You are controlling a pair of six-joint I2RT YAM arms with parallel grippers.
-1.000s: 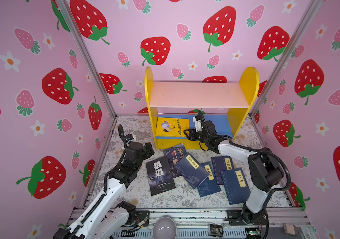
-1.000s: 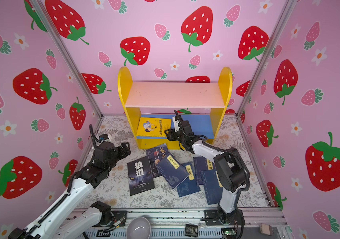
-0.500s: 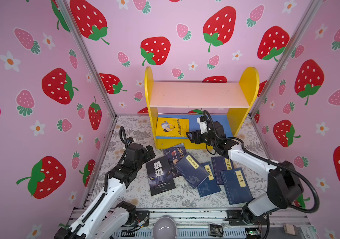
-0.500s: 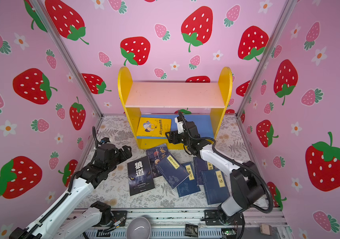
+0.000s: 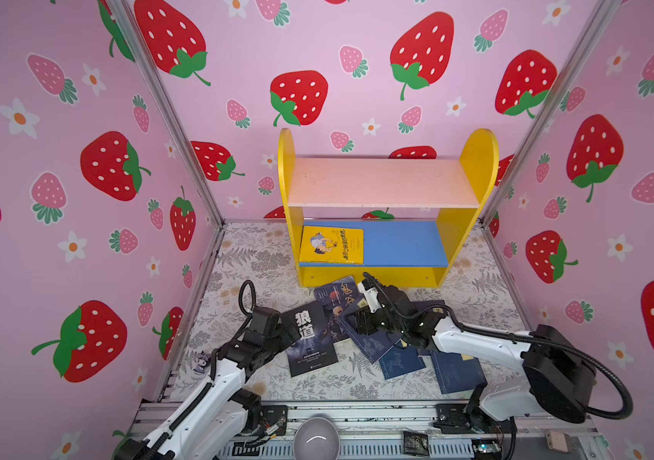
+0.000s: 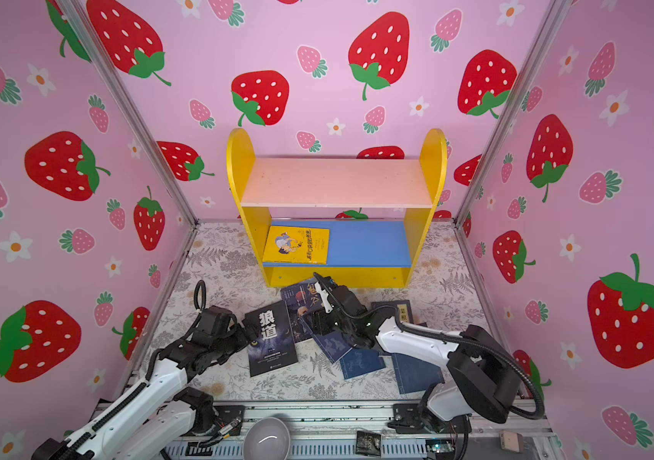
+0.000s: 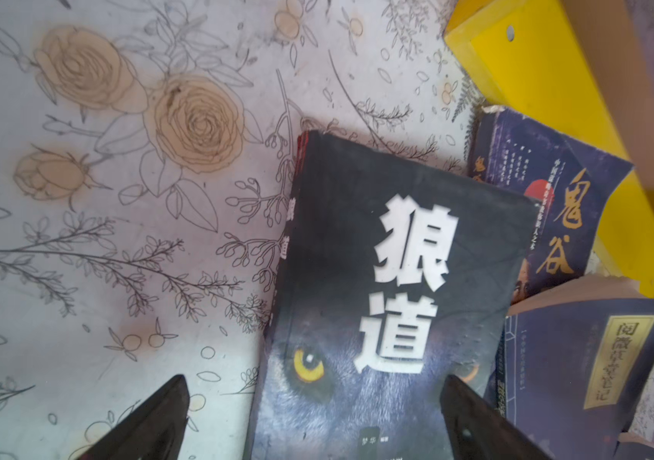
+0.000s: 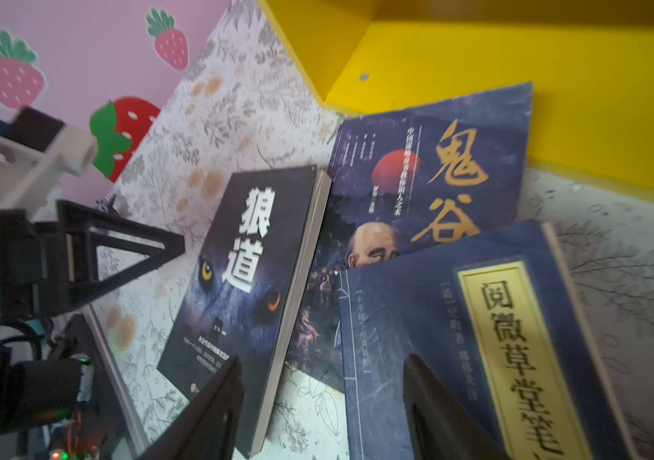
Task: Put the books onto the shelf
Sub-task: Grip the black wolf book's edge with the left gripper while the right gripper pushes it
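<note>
Strawberry walls (image 5: 317, 59) box in the floral mat (image 5: 245, 255), w/ the shelf (image 5: 476, 159) at the back centre. From my seat, the yellow book (image 5: 331, 245) lies flat at the left end of the blue board (image 5: 401, 243), under the pink board (image 5: 381, 181). All the other books are on the mat in front of the shelf, fanned & overlapping. The black book (image 5: 311, 338) is at the left, w/ its right edge over the portrait book (image 5: 337, 298), whose far corner sits near the shelf base. The navy books (image 5: 457, 372) spread to the right, partly hidden by the right arm in both top views. The left gripper (image 7: 313, 382) is spread wide & holds nothing. It sits low over the black book's spine side, w/ one finger (image 7: 150, 422) over the mat & the other (image 7: 476, 422) over the cover. I can't tell if it touches. The right gripper (image 8: 323, 358) has its jaws apart at a middling gap, also w/ nothing between them. One finger (image 8: 206, 410) is over the black book's corner, the other (image 8: 437, 406) over the labelled navy book (image 8: 457, 338) that covers the portrait book's lower part.
</note>
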